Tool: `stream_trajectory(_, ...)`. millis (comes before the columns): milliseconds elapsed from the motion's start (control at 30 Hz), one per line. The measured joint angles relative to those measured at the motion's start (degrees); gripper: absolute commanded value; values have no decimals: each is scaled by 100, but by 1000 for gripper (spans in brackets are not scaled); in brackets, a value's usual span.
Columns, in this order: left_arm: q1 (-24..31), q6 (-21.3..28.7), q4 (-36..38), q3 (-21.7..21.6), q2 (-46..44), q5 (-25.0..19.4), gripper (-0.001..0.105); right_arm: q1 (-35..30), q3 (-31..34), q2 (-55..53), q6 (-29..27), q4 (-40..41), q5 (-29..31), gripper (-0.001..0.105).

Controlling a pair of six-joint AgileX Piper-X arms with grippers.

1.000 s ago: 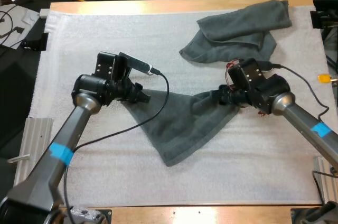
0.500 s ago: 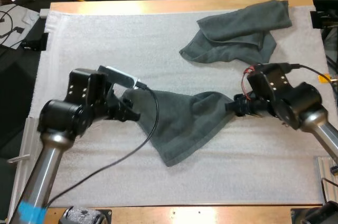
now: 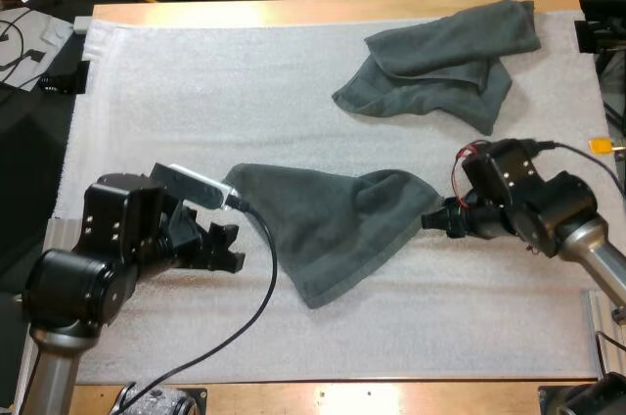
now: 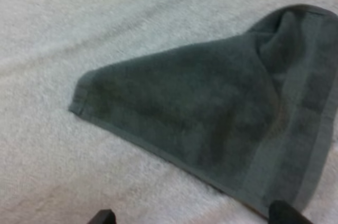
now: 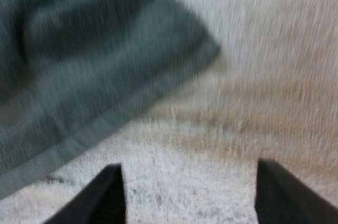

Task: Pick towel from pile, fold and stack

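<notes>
High view: one towel (image 3: 333, 229) is lying half-spread mid-mat (image 3: 147, 92), and the crumpled towel (image 3: 440, 63) is sitting at 1 o'clock. I'd say picking's done, folding and stacking aren't. The left gripper (image 3: 233, 247) is hovering at the towel's 9 o'clock, the right gripper (image 3: 431, 222) at 3.

Left wrist view: fingers (image 4: 103, 217) are standing apart, clear of the cloth.

Right wrist view: fingers (image 5: 108, 197) are likewise gaping, and the towel's looking smeary.

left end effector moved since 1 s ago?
Yes. The left end effector has pulled back toward the near left edge of the mat, off the left corner of the spread towel. It is now open and clear of it.
</notes>
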Motion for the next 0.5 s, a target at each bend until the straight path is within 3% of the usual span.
stream_trajectory(267,10,-38,126,423,-377,323,56,0,924,91,278,-865,-392,43)
stream_trajectory(500,10,-67,162,578,-438,458,56,-36,1252,649,611,-1564,-717,43)
